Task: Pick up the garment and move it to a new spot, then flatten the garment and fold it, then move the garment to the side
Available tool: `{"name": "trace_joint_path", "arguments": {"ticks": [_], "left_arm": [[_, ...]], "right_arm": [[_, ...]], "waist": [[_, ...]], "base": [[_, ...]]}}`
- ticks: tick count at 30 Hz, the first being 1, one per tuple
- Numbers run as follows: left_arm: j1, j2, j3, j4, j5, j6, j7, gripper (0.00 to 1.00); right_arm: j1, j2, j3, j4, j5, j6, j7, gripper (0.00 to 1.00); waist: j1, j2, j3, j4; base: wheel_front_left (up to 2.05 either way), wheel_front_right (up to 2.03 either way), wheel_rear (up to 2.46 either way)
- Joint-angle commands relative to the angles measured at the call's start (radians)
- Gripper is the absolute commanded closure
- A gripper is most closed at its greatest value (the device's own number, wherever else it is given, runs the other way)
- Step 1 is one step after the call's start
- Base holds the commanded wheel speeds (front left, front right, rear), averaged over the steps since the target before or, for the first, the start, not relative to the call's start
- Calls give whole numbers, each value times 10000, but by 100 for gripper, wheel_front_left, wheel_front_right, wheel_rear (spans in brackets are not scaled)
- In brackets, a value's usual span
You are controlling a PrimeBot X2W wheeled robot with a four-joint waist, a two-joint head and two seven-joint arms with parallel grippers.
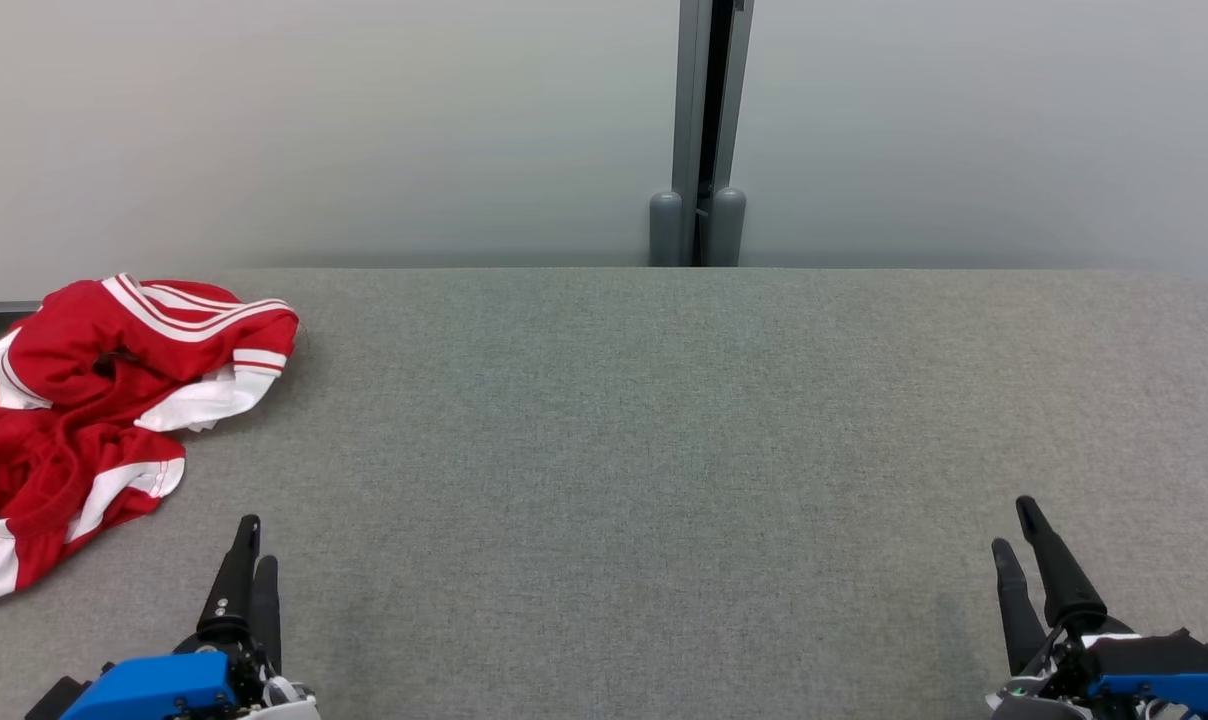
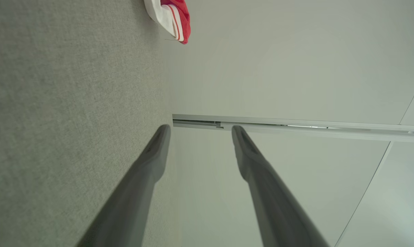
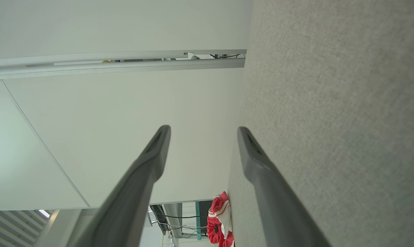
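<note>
Left jaws spread | right jaws spread | garment (image 1: pixel 94 400) crumpled, cut off at head view's left edge

The tabletop (image 1: pixel 664 450) wears a grey woven cloth, matt and faintly rough. At far left the garment (image 1: pixel 74 400) is soft red-and-white cloth, rumpled. The left tool (image 1: pixel 258 542) and right tool (image 1: pixel 1012 524) have smooth, dark, matt plastic-looking fingers; the far post (image 1: pixel 689 120) looks like grey painted metal
</note>
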Motion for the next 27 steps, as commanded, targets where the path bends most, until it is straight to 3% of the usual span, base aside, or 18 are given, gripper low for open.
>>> {"name": "trace_joint_path", "arguments": {"ticks": [1, 14, 27], "left_arm": [[-153, 30, -110, -158, 43, 0, -84, 0], [-54, 45, -759, -551, 706, -2, -721, 0], [-48, 57, -1268, -1128, 3157, 243, -1274, 0]], "right_arm": [[-80, -20, 26, -147, -35, 2, -87, 0], [96, -39, 1, -313, -766, 6, -724, 0], [233, -58, -98, -880, -3077, 9, -1275, 0]], "waist": [[0, 0, 0, 1], [0, 0, 11, 8], [0, 0, 42, 12]], "base": [[0, 0, 0], [0, 0, 0], [0, 0, 0]]}}
